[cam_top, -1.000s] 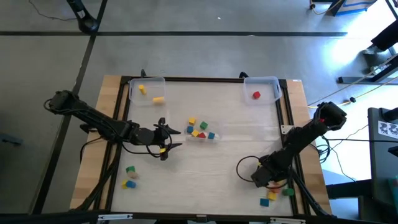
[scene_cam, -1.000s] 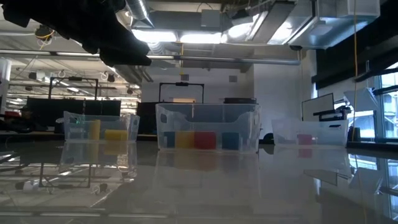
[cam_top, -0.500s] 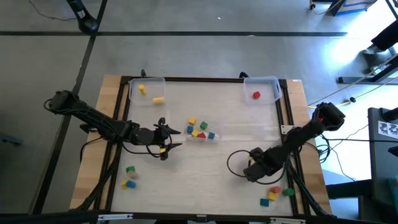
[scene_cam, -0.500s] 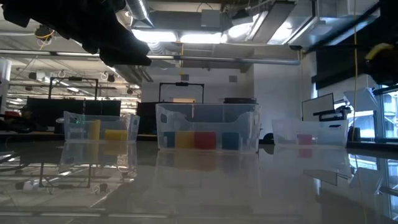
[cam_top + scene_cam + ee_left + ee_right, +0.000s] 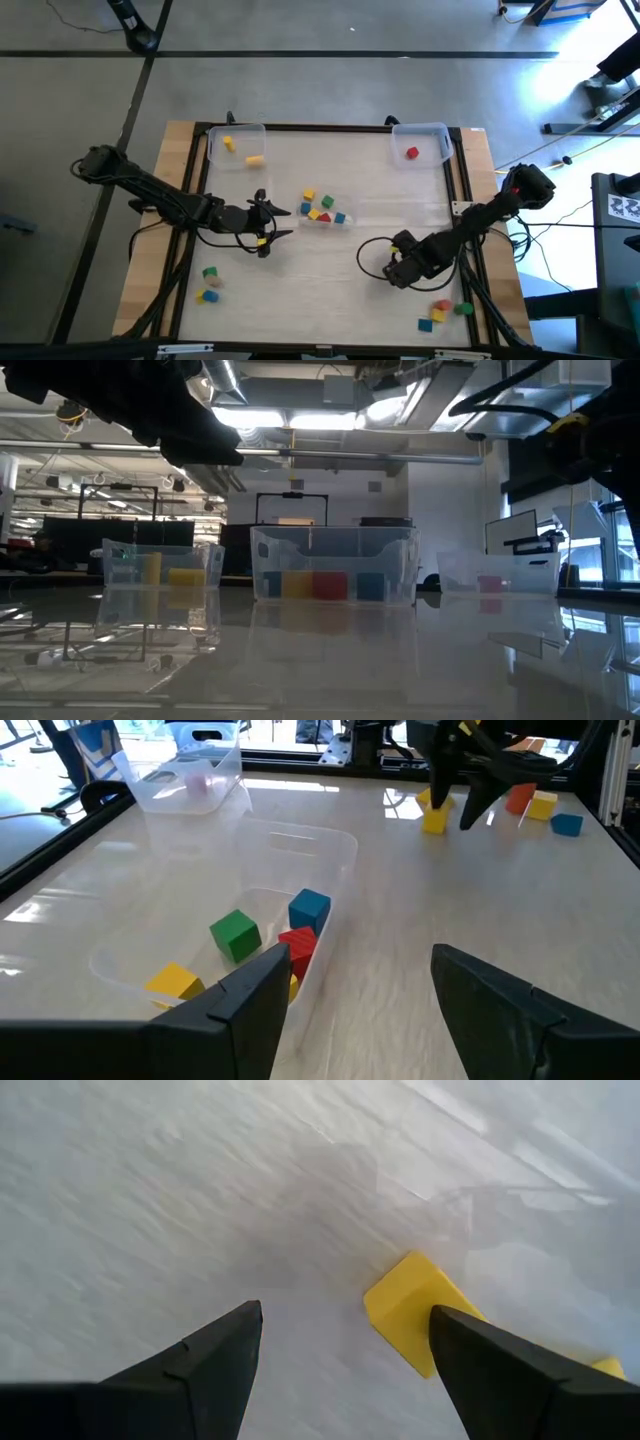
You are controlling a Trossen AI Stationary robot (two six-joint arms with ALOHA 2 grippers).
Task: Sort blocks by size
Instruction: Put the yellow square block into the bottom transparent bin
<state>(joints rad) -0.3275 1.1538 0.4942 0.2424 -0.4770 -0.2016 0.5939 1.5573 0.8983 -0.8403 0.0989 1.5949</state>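
Note:
Several small coloured blocks [image 5: 320, 208] lie spread across a clear bin [image 5: 300, 870] at the table's middle. My left gripper [image 5: 272, 224] hovers open and empty just left of them; its wrist view shows the blue, green, red and yellow blocks [image 5: 268, 938]. My right gripper [image 5: 392, 266] is open, low over the table right of centre. A yellow block [image 5: 415, 1318] lies flat on the table just ahead of its fingers, nearer one of them. It also shows in the left wrist view [image 5: 434, 819], below the right gripper [image 5: 466, 798].
A clear bin [image 5: 237, 146] with two yellow blocks stands at the far left. A clear bin [image 5: 422, 142] with a red block stands at the far right. Loose blocks lie near left [image 5: 208, 285] and near right [image 5: 440, 312]. A raised frame [image 5: 330, 127] edges the table.
My right gripper has gone from the near right corner toward the table's middle, leftward and a little toward the far edge, leaving the loose blocks at the near right behind. My left arm has kept still.

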